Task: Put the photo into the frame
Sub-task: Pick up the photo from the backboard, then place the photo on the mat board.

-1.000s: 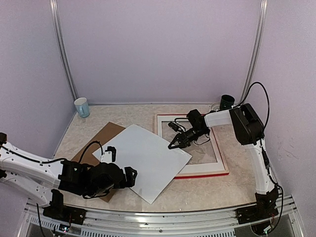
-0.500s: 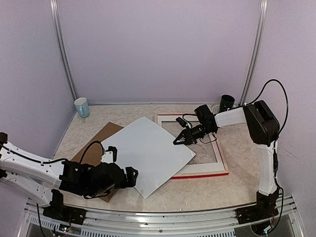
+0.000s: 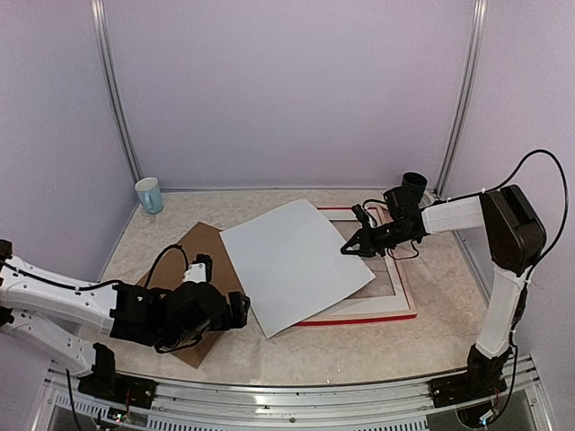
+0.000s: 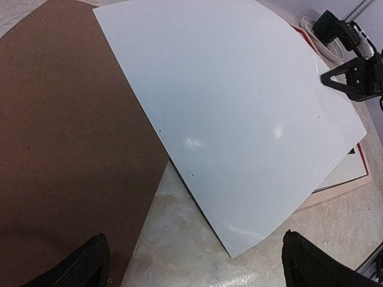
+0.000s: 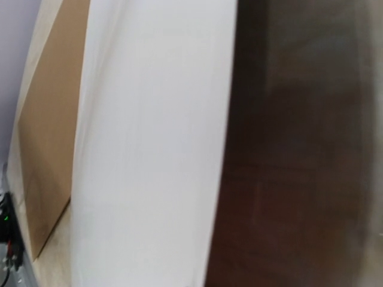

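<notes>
The photo (image 3: 292, 265), a large rectangular sheet lying with its plain white back up, rests across the middle of the marbled table (image 3: 377, 352). Its left part lies over a flat brown backing board (image 3: 175, 262); its right part overlaps the left side of the frame (image 3: 368, 318), a rectangular frame with thin red rails and a white mat border (image 3: 382, 303) inside it. No printed side shows in any view.

The right gripper (image 3: 349, 249) reaches in from the right. Its fingertips come together to a point on the sheet's right edge; I judge it is pinching that edge, though the right wrist view shows only white sheet and a dark blur, no fingers. The left gripper (image 4: 200, 264) hangs low over the sheet's near corner and the board's edge; its fingers are spread wide with nothing between them.

The relation that matters: the frame's opening lies to the right of the photo's middle, on the right arm's side, so that arm is the nearer one and already has the edge that leads the way. The sheet's edges run at a slant to the red rails, one corner pointing toward the far wall; it probably needs a turn as well as a shift to the right before it can drop square inside. The left arm is nearer the trailing corner and could steady it.
</notes>
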Tool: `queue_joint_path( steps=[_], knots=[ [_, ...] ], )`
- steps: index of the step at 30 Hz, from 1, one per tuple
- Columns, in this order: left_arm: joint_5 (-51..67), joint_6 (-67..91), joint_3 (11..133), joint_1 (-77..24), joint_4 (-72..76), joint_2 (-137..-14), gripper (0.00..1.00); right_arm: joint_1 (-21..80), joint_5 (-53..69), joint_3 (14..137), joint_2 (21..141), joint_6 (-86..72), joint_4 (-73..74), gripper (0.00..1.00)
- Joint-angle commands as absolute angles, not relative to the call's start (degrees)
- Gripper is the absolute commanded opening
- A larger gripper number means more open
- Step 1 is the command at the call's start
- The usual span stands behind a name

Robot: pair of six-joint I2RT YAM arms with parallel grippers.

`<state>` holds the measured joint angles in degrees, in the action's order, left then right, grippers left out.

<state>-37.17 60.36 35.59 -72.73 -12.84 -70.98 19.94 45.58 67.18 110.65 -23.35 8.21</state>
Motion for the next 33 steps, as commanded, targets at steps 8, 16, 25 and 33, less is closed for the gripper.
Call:
queue_joint_path(
  steps=[8, 16, 25, 33],
  knots=[
    [-37.42, 54.26, 38.59, -68.4, -8.91, -72.6, 0.99, 17.66, 35.21, 58.04, 103.57, -24.16, 6.06, 0.0],
    [-35.75, 53.61, 39.26, -67.87, -7.05, -74.41, 0.99, 14.97, 32.25, 52.71, 99.55, -25.89, 4.17, 0.0],
    [-35.35, 53.41, 39.72, -67.69, -6.62, -75.19, 0.99, 12.29, 28.24, 48.74, 95.92, -26.8, 3.58, 0.0],
    [-34.54, 52.78, 41.27, -67.5, -6.51, -77.1, 0.99, 11.78, 26.14, 46.32, 93.92, -27.22, 3.82, 0.0]
  ],
)
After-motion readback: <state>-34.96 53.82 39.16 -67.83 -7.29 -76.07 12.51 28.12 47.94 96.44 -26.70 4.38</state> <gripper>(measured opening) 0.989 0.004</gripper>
